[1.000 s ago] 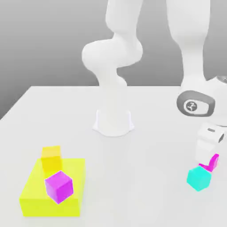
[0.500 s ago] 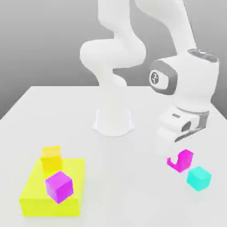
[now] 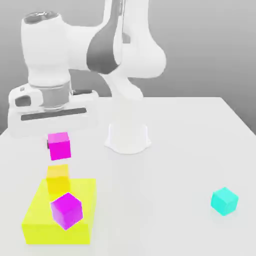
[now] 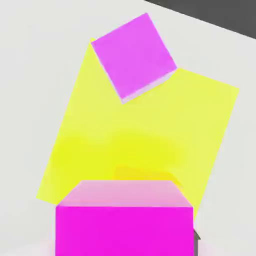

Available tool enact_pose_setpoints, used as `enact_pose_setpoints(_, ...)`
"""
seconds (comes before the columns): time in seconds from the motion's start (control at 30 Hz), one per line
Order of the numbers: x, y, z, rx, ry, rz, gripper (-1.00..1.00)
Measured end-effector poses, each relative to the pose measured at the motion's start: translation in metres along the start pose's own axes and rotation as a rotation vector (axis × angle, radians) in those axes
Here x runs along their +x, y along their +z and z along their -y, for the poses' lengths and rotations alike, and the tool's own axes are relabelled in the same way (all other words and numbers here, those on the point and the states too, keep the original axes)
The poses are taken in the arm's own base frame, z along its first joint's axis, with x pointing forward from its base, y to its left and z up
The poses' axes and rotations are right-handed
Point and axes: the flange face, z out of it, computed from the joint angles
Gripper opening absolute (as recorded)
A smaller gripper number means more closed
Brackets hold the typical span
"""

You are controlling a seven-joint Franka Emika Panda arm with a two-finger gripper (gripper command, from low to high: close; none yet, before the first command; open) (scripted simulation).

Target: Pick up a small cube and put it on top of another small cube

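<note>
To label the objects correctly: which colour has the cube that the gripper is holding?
Hot pink, or magenta. The held cube shows best in the exterior view.

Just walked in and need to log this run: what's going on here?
A white robot arm holds the small pink cube in its gripper, up in the air. The cube hangs just above the small orange cube, which sits on the flat yellow block next to a purple cube. The pink one has not been set down on the orange one yet. A cyan cube sits alone on the table, at the exterior view's right.
</note>
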Motion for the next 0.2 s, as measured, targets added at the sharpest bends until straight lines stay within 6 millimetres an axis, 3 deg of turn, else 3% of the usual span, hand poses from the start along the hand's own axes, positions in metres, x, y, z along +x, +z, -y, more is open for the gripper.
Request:
enact_pose_setpoints(0.07,-0.001,0.022,-0.003,-0.001,0.003,0.000,-1.00)
enact_pose_setpoints(0.1,-0.001,0.031,-0.004,-0.003,0.004,-0.001,1.00)
enact_pose_setpoints(0.2,-0.001,0.031,-0.004,-0.003,0.004,-0.001,1.00)
